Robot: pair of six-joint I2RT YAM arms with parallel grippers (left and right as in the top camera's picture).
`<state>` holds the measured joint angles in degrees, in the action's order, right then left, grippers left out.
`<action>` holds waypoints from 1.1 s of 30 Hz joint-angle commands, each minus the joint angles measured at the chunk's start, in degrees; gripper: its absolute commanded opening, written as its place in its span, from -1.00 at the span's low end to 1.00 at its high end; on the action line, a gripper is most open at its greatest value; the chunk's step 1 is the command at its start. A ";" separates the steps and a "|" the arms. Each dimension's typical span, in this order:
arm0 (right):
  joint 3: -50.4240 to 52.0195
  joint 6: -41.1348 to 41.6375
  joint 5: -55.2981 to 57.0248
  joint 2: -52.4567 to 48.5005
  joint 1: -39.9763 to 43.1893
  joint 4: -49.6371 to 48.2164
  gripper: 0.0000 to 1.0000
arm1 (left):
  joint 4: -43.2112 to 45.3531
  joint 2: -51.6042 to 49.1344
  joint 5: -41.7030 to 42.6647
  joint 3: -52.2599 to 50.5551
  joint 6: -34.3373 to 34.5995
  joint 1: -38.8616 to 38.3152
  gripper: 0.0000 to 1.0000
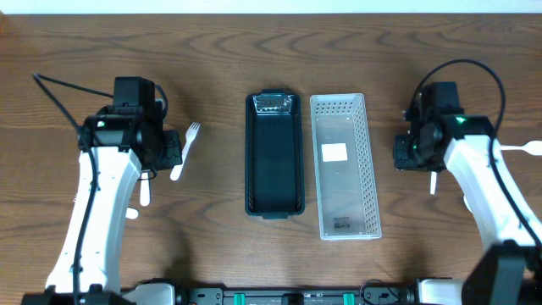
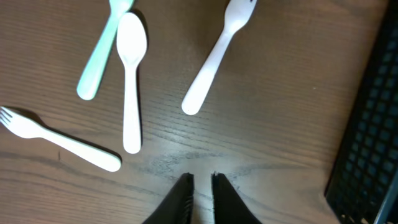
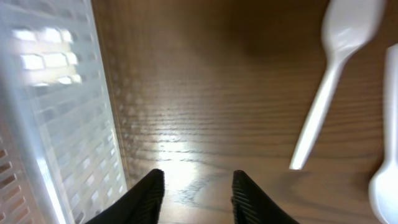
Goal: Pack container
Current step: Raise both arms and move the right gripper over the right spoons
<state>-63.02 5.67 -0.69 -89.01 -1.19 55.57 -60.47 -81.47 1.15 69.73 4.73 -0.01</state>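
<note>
Left of the black basket (image 1: 250, 161), four cutlery pieces lie flat on the table (image 1: 212, 254). Farthest out is one white fork (image 2: 59, 140), then one mint-green handle (image 2: 93, 62) whose head is out of frame, then one white spoon (image 2: 130, 81). A second white fork (image 2: 214, 59) lies nearest the basket. The left fingers (image 2: 186, 190) hover over bare table near these pieces, almost closed with a thin gap, holding nothing.

Just right of the black basket stands one clear perforated basket (image 1: 315, 169); no cutlery shows in either. Farther right, the right fingers (image 3: 155, 190) stand moderately apart and empty. Beyond them lie one white spoon (image 3: 329, 81) and one white piece (image 3: 388, 174) cut off by the frame.

Each piece is probably light, stiff, smooth plastic lying low. Pinch across the handle near mid-length, with the fingertips down at table level.
</note>
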 commanded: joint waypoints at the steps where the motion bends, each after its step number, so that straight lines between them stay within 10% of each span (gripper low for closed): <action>1: -0.92 -0.20 -3.61 -4.22 0.00 0.42 -0.25 | -0.33 -2.03 -0.04 0.63 0.28 0.15 -0.79; 25: -0.94 -2.32 -15.80 -10.10 -6.47 -10.32 -0.02 | -0.31 -4.26 -0.04 0.63 0.28 0.15 -0.78; 33: -3.50 6.78 2.43 -5.16 -3.91 -9.38 0.08 | -0.31 -4.26 -0.04 0.63 0.28 0.15 0.24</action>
<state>-63.22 8.45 -6.44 -98.48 -6.55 46.00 -60.45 -85.45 1.15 69.73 4.73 -0.01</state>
